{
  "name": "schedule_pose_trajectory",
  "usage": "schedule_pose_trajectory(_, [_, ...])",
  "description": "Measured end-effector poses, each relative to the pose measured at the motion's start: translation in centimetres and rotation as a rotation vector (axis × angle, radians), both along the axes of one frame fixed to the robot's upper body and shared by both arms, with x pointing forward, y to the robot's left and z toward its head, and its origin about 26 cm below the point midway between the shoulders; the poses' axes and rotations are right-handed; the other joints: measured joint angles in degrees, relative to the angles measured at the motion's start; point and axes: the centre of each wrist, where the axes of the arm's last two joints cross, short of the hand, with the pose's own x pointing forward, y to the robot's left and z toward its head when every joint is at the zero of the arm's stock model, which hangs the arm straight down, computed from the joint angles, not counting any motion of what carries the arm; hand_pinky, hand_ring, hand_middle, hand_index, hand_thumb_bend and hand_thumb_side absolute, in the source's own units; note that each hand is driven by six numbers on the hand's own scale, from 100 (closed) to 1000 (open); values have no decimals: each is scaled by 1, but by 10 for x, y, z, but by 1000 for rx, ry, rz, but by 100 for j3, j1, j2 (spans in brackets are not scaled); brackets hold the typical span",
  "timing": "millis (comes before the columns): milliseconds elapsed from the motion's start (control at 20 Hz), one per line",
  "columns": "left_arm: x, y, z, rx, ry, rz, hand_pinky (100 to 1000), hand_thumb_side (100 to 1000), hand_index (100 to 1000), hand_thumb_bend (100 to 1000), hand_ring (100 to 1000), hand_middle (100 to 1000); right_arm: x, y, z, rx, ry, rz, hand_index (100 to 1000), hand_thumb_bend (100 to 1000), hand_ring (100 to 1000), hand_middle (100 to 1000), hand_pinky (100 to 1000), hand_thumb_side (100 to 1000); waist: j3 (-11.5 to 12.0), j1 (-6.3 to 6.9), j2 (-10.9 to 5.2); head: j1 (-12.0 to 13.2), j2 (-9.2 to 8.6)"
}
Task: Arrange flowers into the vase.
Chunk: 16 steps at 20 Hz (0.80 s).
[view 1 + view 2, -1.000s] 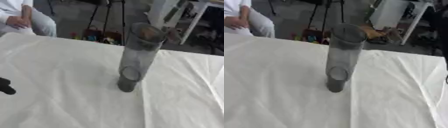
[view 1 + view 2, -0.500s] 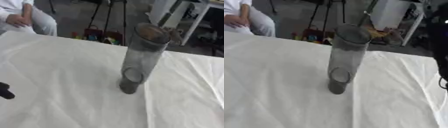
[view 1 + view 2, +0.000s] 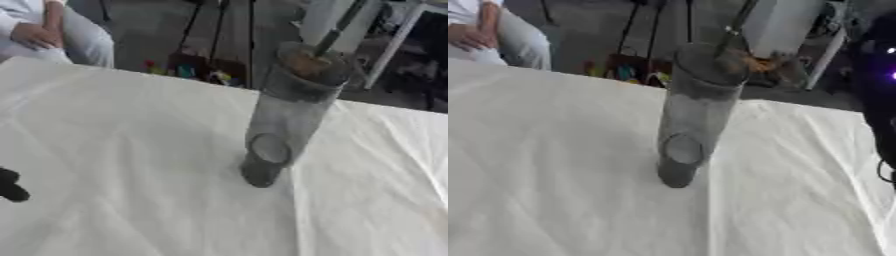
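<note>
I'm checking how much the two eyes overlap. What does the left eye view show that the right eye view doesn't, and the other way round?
Only the left eye view shows the left hand, a dark shape at the left edge above the cloth; its fingers cannot be made out. Only the right eye view shows a black arm along the right edge; no hand shows on it. Both show the tall clear vase upright on the white cloth, with a thin stem slanting down to its mouth.
</note>
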Motion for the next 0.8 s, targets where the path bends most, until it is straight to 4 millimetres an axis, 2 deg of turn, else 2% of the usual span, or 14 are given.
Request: schedule_pose_trajectory(800, [0,-2,1,11,-4,-5,529,1000,821,100,623,643,-4,1,-10,-54,-48,21,168,100,196,100,262,100,61,-1,188,-19,-110])
